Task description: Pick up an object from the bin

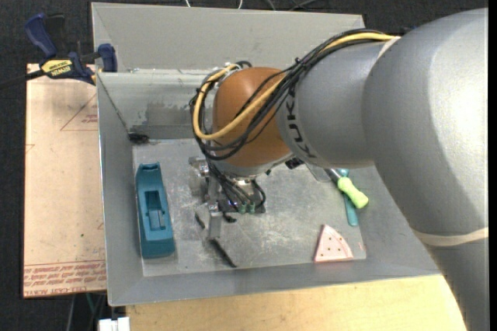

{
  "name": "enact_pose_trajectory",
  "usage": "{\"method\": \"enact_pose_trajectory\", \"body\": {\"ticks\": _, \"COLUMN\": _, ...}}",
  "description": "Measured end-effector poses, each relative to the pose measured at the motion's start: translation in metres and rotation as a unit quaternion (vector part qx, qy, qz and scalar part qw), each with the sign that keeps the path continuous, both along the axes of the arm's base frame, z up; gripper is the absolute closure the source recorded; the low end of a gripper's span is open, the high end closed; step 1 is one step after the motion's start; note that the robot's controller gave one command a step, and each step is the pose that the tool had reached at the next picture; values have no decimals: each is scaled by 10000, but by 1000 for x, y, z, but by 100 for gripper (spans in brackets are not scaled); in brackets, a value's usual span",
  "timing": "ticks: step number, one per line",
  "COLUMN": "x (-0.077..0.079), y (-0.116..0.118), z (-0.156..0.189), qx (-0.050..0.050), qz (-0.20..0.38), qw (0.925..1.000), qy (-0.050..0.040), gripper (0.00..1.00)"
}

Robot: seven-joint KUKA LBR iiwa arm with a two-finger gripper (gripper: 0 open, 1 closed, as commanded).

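My gripper (219, 207) hangs low over the middle of the bin floor, below the orange wrist cover. No thing shows in it. To its left lies a blue tape dispenser (154, 210), lengthwise along the left wall and apart from the gripper. A pink triangular piece (332, 245) with small dots lies to the right, near the front wall. A tool with a green and teal handle (349, 195) lies further right, partly under the arm.
A small dark thing (139, 137) sits in the back left corner of the bin. The thick grey arm covers the bin's right side and back right. Bare scuffed floor lies between the dispenser and the gripper.
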State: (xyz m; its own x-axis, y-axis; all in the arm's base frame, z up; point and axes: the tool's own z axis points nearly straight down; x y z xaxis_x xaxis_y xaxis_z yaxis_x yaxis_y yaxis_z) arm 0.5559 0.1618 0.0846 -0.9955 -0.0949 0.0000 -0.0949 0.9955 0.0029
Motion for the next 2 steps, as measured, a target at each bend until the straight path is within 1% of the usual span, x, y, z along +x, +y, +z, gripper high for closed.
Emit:
{"method": "enact_pose_trajectory", "body": {"ticks": 1, "x": 8, "y": -41, "z": 32, "qx": 8, "qz": -902, "qw": 9959, "qy": 14, "gripper": 0}}
{"method": "enact_pose_trajectory", "body": {"ticks": 2, "x": 26, "y": -64, "z": 8, "qx": 11, "qz": -947, "qw": 9955, "qy": 7, "gripper": 0}}
